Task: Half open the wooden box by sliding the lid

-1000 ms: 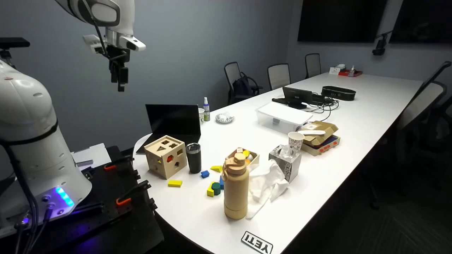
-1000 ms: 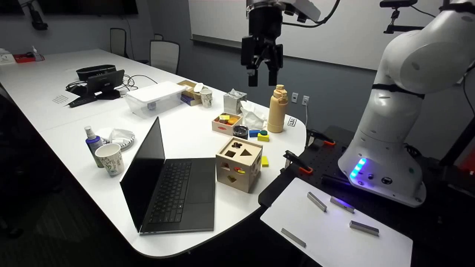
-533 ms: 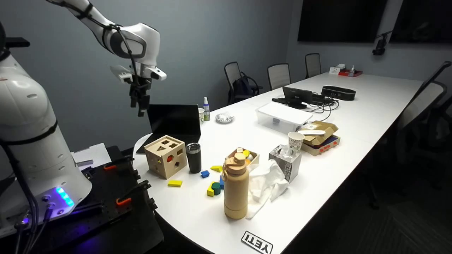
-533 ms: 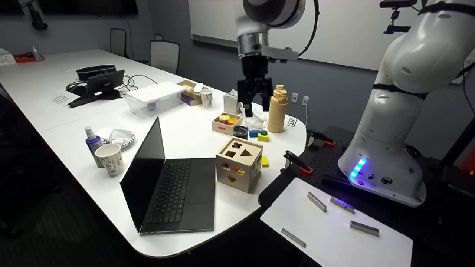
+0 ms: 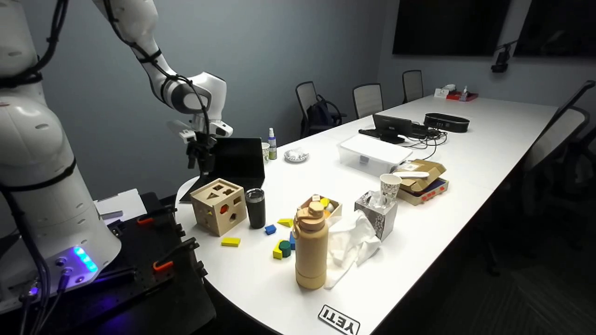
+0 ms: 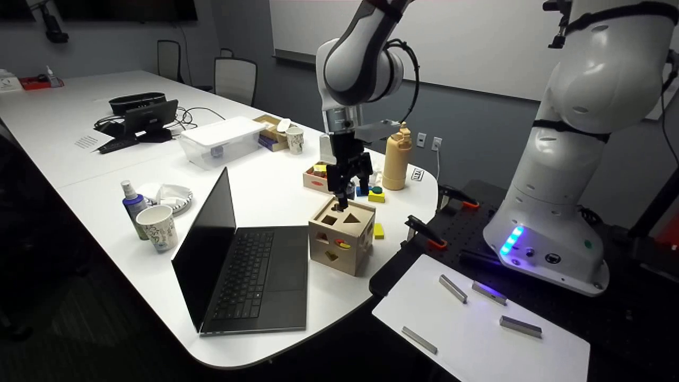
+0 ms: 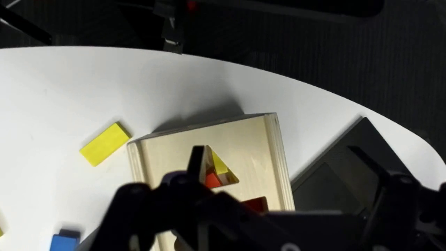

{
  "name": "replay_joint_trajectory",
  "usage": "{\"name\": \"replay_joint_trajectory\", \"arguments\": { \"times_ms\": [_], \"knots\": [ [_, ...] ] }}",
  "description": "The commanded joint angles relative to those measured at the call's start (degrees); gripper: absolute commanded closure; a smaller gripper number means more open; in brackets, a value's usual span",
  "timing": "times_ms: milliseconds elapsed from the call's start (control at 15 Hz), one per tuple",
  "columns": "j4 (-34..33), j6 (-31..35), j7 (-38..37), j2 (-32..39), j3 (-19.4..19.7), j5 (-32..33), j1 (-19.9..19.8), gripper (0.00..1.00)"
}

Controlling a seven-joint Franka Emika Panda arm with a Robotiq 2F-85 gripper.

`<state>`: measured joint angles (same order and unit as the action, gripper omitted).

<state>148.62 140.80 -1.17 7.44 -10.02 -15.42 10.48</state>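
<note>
Pale wood forms the shape-sorter box (image 5: 218,215), standing on the white table (image 5: 260,279) near its rounded edge, just beside the laptop (image 6: 244,270) and the black tumbler (image 5: 255,209). Its pierced lid (image 6: 340,217) looks fully closed, lying between two side rails (image 7: 279,160) in the wrist view, so the sliding seems yet to begin. The gripper (image 6: 354,198) hangs near the box's top with jaws spread wide and nothing held; from the wrist, one finger (image 7: 196,160) overlaps the lid's triangular cut-out (image 7: 218,173) while the opposite finger (image 7: 367,160) appears over the laptop. Whether the finger by the lid touches wood cannot be told. I judge the next move to be hooking a cut-out and drawing the lid along its rails, and trouble could start there. Going too deep, the finger might strike the red block (image 7: 212,180) or yellow block (image 7: 217,164) visible inside, or bear down so hard that the lid binds. A pull askew to the rails would probably drag the whole box, unheld as it is, into the tumbler or laptop, or toward the table's edge. With such a spread, the outer finger could also catch a rail or the laptop. Once friction gives, a hasty stroke may overshoot the halfway mark.
</note>
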Motion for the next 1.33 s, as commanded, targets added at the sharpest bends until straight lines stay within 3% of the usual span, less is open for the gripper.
{"name": "replay_joint_trajectory", "arguments": {
  "times_ms": [0,600,1267],
  "knots": [
    [-2.63,5.76,-1.34,5.64,-0.27,3.28,0.4,0.0],
    [-3.71,21.4,-7.81,13.71,1.48,8.32,1.94,0.0],
    [-5.35,25.07,-19.43,17.82,12.14,18.27,11.36,0.0]
  ]
}}
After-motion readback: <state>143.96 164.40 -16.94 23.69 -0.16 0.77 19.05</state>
